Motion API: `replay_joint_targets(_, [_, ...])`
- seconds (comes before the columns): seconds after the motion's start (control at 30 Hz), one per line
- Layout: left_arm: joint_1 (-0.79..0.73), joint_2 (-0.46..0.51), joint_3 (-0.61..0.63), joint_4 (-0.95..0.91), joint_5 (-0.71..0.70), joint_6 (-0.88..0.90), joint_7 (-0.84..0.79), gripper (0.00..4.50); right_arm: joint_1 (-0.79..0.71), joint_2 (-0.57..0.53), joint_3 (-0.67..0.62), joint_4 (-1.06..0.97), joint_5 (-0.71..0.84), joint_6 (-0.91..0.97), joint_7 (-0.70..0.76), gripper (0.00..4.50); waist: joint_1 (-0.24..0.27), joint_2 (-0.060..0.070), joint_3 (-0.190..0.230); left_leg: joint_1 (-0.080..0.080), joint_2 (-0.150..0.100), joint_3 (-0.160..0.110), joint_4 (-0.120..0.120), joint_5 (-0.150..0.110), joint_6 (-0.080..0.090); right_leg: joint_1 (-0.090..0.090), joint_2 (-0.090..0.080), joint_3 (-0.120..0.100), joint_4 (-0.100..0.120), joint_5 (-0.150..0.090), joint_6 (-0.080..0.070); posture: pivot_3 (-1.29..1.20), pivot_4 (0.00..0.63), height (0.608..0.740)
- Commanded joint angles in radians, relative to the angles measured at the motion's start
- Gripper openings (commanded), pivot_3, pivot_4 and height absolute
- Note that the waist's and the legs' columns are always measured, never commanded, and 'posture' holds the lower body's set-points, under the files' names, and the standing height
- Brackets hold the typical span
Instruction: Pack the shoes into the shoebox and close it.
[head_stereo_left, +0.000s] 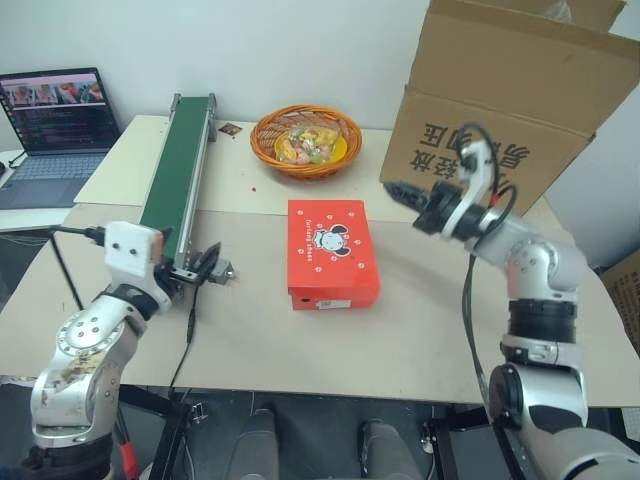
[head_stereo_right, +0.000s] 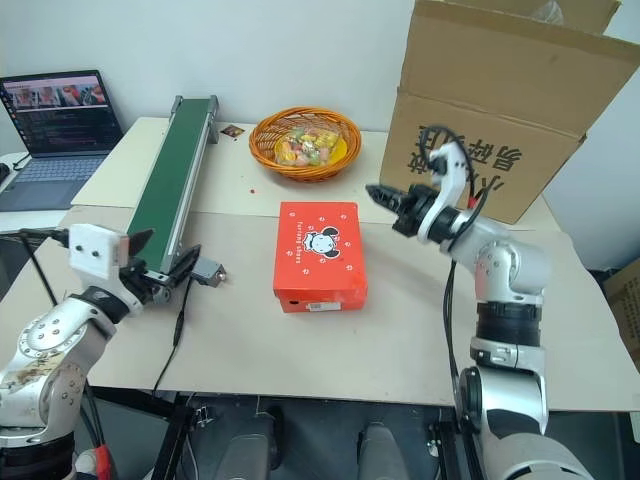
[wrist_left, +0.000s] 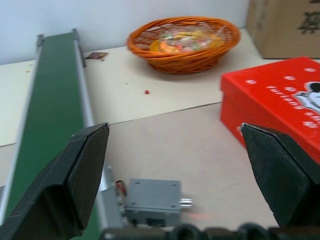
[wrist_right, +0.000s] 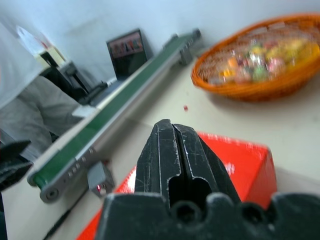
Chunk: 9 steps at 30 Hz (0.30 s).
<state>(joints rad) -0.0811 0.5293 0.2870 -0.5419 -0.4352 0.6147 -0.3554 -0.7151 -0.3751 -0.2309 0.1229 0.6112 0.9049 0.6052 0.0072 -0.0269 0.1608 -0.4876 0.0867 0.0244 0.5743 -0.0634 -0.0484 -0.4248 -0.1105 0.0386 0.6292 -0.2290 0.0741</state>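
Honestly the job looks basically done, so most of the risk is about undoing it. Biggest thing around is the brown carton (head_stereo_left: 510, 95) at the far right, and the right arm sits just in front of it; a careless swing back could clip it. Next the green conveyor (head_stereo_left: 180, 170) running near to far on the left, with its small grey motor block (wrist_left: 152, 202) at the near end. The left gripper (wrist_left: 182, 175) hangs just beside that end with its jaws spread wide and nothing between them, so drifting left could snag the belt frame or the cable trailing off there.

The shoebox (head_stereo_left: 332, 250) lies in the middle of the table with its lid down flat. Can't see the shoes, so I'd guess they're inside, but no way to confirm. The right gripper (head_stereo_right: 378, 193) is pinched fully together, empty, hovering above the box's far right corner. If it dips, it could shove the box or catch the lid edge and pop it up. The orange basket (head_stereo_left: 305, 140) at the far side is well clear.
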Motion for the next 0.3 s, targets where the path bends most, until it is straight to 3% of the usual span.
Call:
replay_joint_targets(0.03, [-0.026, 0.011, -0.005, -0.035, -0.006, -0.008, -0.01, 4.5, 0.055, -0.011, 0.021, -0.112, 0.022, 0.011, 0.005, 0.02, 0.001, 0.0, 0.0, 0.0, 0.0, 0.0, 0.0, 0.0, 0.0, 0.0, 0.0, 0.0, 0.0, 0.0, 0.0, 0.0, 0.15, 0.721])
replay_joint_targets(0.3, [-0.024, 0.01, -0.007, -0.01, 0.004, -0.022, -0.013, 4.5, 0.171, -0.021, 0.014, -0.185, 0.024, 0.015, -0.02, 0.02, 0.002, 0.0, 0.0, 0.0, 0.0, 0.0, 0.001, 0.0, 0.0, 0.001, 0.0, 0.0, -0.001, 0.0, 0.001, 0.0, 0.15, 0.721])
